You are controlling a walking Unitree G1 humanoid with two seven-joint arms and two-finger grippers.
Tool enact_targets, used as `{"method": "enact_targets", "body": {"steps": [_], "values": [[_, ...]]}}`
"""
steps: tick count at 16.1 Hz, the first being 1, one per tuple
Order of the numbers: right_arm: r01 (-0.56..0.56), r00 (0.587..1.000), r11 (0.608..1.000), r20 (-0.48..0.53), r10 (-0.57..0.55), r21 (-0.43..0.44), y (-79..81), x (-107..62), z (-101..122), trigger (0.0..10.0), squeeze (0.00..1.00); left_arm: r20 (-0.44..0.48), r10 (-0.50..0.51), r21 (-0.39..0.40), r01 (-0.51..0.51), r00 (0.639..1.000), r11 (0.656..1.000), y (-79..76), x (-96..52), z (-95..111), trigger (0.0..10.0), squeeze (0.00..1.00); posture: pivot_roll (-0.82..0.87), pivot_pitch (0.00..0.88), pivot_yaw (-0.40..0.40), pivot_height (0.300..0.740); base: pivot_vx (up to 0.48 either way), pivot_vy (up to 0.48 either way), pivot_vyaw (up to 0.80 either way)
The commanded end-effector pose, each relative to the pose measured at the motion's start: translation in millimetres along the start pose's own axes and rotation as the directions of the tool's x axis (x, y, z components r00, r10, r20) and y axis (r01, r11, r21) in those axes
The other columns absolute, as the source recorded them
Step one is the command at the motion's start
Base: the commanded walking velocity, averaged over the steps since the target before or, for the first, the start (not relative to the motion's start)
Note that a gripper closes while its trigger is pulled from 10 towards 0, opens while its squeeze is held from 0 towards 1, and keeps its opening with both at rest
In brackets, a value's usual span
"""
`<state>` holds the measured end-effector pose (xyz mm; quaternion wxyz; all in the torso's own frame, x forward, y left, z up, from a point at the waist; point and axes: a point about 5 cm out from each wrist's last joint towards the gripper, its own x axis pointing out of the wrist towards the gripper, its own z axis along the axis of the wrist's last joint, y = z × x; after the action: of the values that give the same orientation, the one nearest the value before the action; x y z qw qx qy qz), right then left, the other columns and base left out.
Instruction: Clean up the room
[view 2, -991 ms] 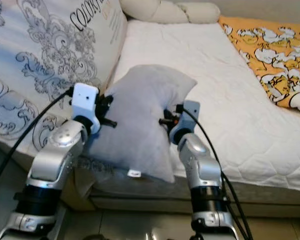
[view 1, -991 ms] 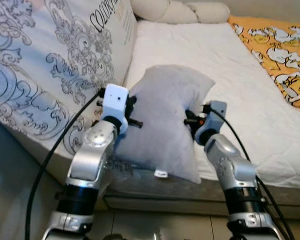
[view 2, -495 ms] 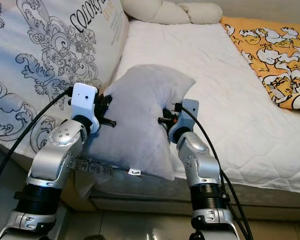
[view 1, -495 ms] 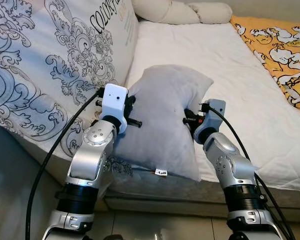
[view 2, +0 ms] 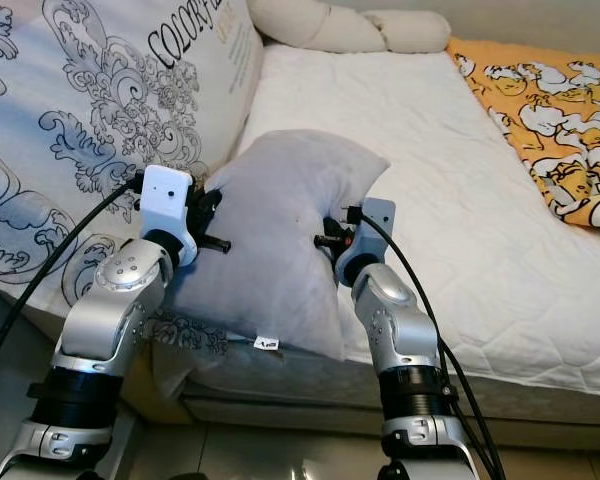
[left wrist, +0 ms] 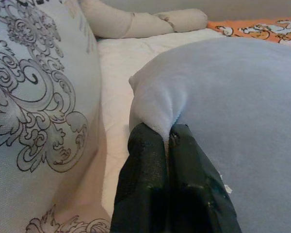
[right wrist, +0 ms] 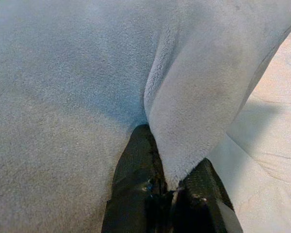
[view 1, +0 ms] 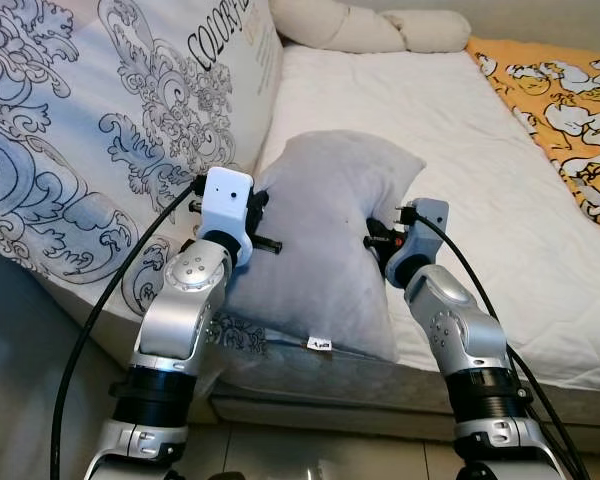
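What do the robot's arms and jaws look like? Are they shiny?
Yes! Both arms are shiny silver metal with black ribbed rings lower down. The left arm carries a white boxy wrist block, the right arm a grey one. Black cables loop off each. The jaws are long, black and smooth.

A bedroom in a home: a bed (view 1: 460, 110) with a white quilted mattress cover takes up most of the scene. At the bed's head lie cream bolster cushions (view 1: 365, 25); along its far side spreads an orange cartoon-print blanket (view 1: 565, 100). A large scroll-patterned duvet (lettering printed on it) (view 1: 90, 150) is heaped on the bed's near corner.
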<state>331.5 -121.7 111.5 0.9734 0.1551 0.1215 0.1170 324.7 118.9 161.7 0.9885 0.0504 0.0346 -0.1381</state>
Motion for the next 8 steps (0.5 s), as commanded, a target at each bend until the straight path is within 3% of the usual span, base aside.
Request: {"method": "enact_targets", "body": {"steps": [1,8], "values": [[-0.014,0.999,1.0,0.045,0.015,-0.015,2.4,2.7,11.8,10.0,0.0,0.049,-0.001,0.002,0.001,0.999,1.0,-0.2,2.5,11.5,10.0,0.0,0.05,0.0,-0.015,0.74,0.364,0.0,0.0],[-0.02,0.999,1.0,0.038,0.021,-0.018,3.7,2.7,9.7,10.0,0.0,0.047,0.002,-0.004,-0.001,0.999,1.0,-0.4,1.0,10.4,10.0,0.0,0.06,0.0,-0.019,0.74,0.389,0.0,0.0]]}}
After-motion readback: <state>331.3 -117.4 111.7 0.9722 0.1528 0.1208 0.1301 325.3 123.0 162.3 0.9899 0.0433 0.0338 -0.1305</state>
